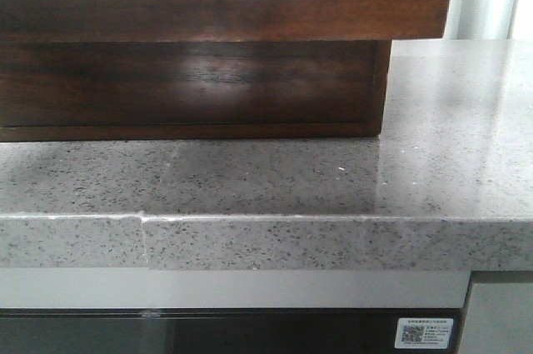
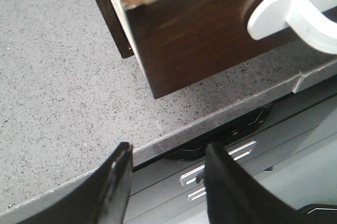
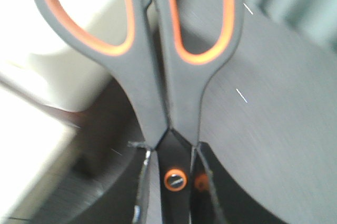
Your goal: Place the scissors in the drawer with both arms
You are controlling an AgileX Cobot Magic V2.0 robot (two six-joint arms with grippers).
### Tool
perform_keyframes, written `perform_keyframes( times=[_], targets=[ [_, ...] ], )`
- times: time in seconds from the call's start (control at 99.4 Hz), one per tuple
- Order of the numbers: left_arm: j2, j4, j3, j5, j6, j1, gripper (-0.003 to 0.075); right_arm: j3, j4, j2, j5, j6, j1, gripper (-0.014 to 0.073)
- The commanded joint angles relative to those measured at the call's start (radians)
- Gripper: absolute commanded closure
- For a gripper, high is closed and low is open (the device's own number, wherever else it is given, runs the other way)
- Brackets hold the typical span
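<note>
Scissors [image 3: 168,71] in right hand [image 3: 171,182]

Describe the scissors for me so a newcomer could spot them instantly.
Look at the right wrist view: the scissors fill it, gripped near the pivot by the right end effector. Their grey handles with orange-lined loops and an orange pivot screw set them apart.

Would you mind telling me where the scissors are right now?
The scissors appear only in the right wrist view, clamped in the right gripper near their pivot, handles pointing away from it.
</note>
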Motion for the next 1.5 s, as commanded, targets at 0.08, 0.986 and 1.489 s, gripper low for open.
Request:
perform_keyframes(
  times=[0.08,0.986,1.489],
  targets=[
    [0.008,-0.020,-0.034,-0.075,-0.009,-0.007,0.0428,-0.086,0.011,-0.014,-0.061,-0.060,0.234,0.0617],
    [0.008,-0.026,-0.034,-0.075,-0.009,-0.007,0.0428,-0.087,-0.596,0.315,0.059,-0.082,0.737,0.0613],
    [0.008,-0.026,-0.034,-0.075,-0.009,-0.007,0.0428,-0.088,-0.614,0.322,0.099,-0.082,0.737,0.0413]
  ],
)
